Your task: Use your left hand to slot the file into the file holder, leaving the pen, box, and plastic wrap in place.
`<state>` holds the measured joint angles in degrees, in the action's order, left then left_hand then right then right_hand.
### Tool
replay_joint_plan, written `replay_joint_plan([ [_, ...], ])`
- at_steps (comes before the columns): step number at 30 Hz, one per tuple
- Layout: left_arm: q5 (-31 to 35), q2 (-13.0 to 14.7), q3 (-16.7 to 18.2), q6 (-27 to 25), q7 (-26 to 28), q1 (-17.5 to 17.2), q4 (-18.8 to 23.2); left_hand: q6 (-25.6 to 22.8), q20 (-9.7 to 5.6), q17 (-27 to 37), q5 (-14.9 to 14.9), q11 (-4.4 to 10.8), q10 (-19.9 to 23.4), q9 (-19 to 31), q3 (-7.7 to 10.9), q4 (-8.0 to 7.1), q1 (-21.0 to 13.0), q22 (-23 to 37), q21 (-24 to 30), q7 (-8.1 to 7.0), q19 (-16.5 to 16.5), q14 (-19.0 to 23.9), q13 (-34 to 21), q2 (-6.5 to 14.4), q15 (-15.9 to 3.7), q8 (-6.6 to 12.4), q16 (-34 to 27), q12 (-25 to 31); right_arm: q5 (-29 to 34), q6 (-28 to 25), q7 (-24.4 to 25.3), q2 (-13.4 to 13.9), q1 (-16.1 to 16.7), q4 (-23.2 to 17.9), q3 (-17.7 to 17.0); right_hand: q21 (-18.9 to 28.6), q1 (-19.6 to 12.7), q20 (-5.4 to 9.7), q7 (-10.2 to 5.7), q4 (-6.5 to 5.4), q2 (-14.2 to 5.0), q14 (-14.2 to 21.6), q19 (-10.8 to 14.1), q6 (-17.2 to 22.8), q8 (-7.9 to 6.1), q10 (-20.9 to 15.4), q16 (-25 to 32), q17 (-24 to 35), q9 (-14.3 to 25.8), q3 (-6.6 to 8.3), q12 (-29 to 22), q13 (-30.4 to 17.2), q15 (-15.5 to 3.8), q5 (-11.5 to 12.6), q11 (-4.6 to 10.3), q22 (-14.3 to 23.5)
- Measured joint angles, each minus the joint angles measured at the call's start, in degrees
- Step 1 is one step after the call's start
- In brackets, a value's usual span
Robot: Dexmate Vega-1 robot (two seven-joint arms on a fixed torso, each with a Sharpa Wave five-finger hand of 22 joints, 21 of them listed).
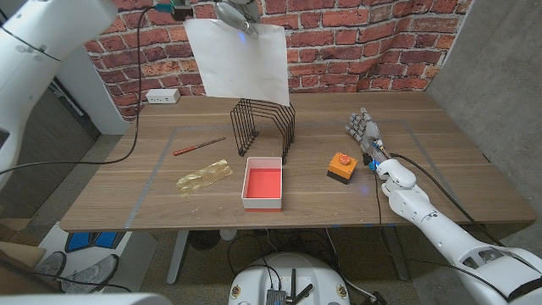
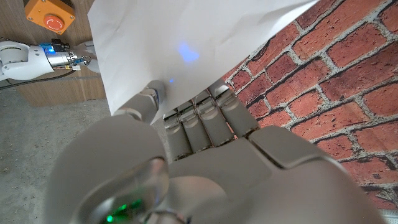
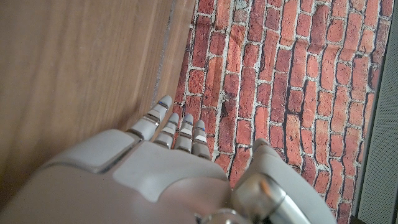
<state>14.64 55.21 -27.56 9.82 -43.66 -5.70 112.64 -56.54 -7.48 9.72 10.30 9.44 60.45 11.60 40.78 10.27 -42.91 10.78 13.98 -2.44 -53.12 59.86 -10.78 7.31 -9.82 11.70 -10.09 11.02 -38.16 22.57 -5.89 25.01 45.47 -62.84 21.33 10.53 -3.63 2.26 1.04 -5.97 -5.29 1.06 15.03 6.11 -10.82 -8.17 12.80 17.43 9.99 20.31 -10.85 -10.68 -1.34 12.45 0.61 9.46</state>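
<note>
A white file sheet (image 1: 241, 59) hangs in the air above the black wire file holder (image 1: 264, 127), its lower edge just over the wires. My left hand (image 1: 237, 13) pinches the file's top edge; in the left wrist view the same left hand (image 2: 186, 124) has fingers closed on the file (image 2: 186, 43). My right hand (image 1: 364, 131) hovers with fingers apart above the table at the right and holds nothing; in the right wrist view the right hand (image 3: 168, 155) has its fingers stretched out.
A pen (image 1: 199, 146) lies left of the holder. Crumpled yellowish plastic wrap (image 1: 203, 176) lies below it. An open white box with a red inside (image 1: 263, 181) sits in front of the holder. An orange button box (image 1: 340, 165) stands beside my right hand.
</note>
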Motion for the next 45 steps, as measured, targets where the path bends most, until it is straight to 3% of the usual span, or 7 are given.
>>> replay_joint_plan([
  [22,1.87,-1.83,-0.82,4.82,2.27,-0.81,-3.17,-0.26,0.0,0.0,0.0,-0.04,0.02,-0.02,-0.16,-0.16,0.0,0.0,0.0,-0.27,-0.01,0.0,0.0,0.0,0.0,0.27,0.0,0.0,-0.29,-0.38,0.51,0.58,1.1,-1.24,-0.37,0.0,0.0,0.0,0.0,0.0,0.0,0.0,0.0,0.0,0.0,0.0,0.0,-0.01,0.0,0.0,0.0,0.0,0.0,0.0,0.0,0.0],
  [45,3.29,-2.81,-1.74,4.93,2.21,-1.5,-4.21,-0.42,0.0,0.0,0.0,0.03,0.16,-0.04,-0.25,-0.07,0.0,0.0,0.23,-0.43,-0.01,0.01,0.0,0.0,-0.01,0.24,0.0,0.0,-0.54,-0.83,0.55,0.63,1.19,-1.01,-0.44,0.0,0.23,0.0,0.0,0.0,-0.23,0.0,0.0,0.0,0.0,0.0,0.0,-0.01,0.0,0.0,0.0,0.0,0.0,0.0,0.0,0.0],
])
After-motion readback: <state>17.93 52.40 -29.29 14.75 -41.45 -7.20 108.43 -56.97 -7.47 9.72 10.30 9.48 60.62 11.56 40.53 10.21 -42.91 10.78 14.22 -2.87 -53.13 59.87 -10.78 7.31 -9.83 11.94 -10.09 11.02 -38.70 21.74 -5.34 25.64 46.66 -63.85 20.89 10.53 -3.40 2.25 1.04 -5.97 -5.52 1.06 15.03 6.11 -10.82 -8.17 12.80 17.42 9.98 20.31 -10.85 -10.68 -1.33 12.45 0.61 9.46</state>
